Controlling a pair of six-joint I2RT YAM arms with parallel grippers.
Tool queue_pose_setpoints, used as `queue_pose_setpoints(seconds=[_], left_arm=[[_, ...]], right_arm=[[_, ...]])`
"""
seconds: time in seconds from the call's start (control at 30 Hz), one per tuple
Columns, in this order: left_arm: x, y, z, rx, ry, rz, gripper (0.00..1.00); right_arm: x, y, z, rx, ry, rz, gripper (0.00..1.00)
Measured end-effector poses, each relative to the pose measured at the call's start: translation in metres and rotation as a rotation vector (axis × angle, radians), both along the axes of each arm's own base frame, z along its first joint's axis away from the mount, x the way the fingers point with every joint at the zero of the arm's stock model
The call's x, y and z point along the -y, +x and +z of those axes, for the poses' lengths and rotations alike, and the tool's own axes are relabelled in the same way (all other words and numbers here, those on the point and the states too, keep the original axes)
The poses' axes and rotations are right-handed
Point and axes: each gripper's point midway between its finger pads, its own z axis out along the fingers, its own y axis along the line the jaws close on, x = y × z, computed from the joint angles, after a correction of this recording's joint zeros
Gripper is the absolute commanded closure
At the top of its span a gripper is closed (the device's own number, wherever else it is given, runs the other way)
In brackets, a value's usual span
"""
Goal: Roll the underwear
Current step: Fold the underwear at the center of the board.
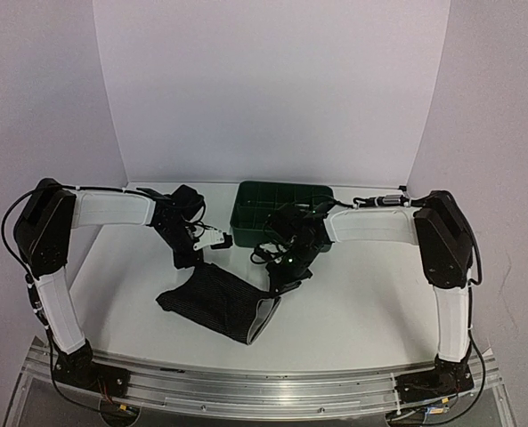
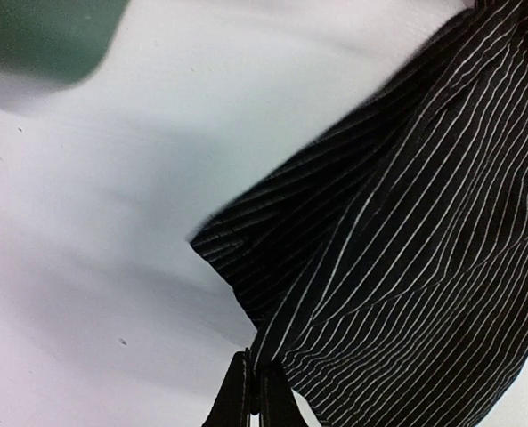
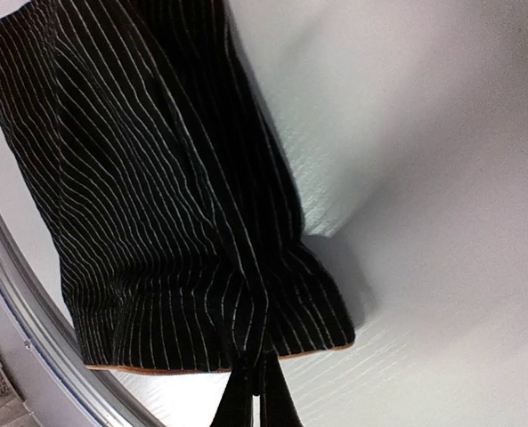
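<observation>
On the white table (image 1: 361, 302), in front of the two arms, the underwear (image 1: 219, 298) lies spread between the grippers. It is one dark garment with thin pale stripes and a lighter band at its near edge.

From above I cannot see the fingertips well, because both wrists are black and merge with the black cloth. The wrist cameras help here. The left gripper (image 2: 253, 391) has its jaws pressed together at the edge of the cloth, near one corner, and I read it as pinching that edge, though the contact itself is at the bottom of the picture and partly cut off. The right gripper (image 3: 259, 391) is clenched on the banded hem, and the cloth gathers into small folds just at its tips.

Only the top view shows the green tray (image 1: 246, 222) whole, behind the right wrist. In the left wrist view it is a blurred green corner. The metal rail (image 3: 32, 338) at the table's edge appears beside the hem in the right wrist view.
</observation>
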Motion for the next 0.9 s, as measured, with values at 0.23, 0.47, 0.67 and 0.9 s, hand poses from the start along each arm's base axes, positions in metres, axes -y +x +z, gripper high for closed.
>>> queue_pose_setpoints(seconds=[0.23, 0.47, 0.67, 0.9], left_arm=[[0.012, 0.016, 0.002, 0.062, -0.052, 0.019, 1.00], [0.011, 0.016, -0.021, 0.047, -0.042, 0.027, 1.00], [0.013, 0.020, -0.034, 0.040, -0.044, 0.044, 1.00], [0.017, 0.020, -0.034, 0.032, -0.064, 0.053, 1.00]], right_arm=[[0.007, 0.012, -0.007, 0.017, -0.011, -0.012, 1.00], [0.013, 0.024, -0.023, 0.020, -0.033, -0.035, 1.00], [0.014, 0.036, -0.024, 0.055, -0.035, -0.057, 0.78], [0.023, 0.047, -0.027, 0.103, -0.080, -0.108, 0.61]])
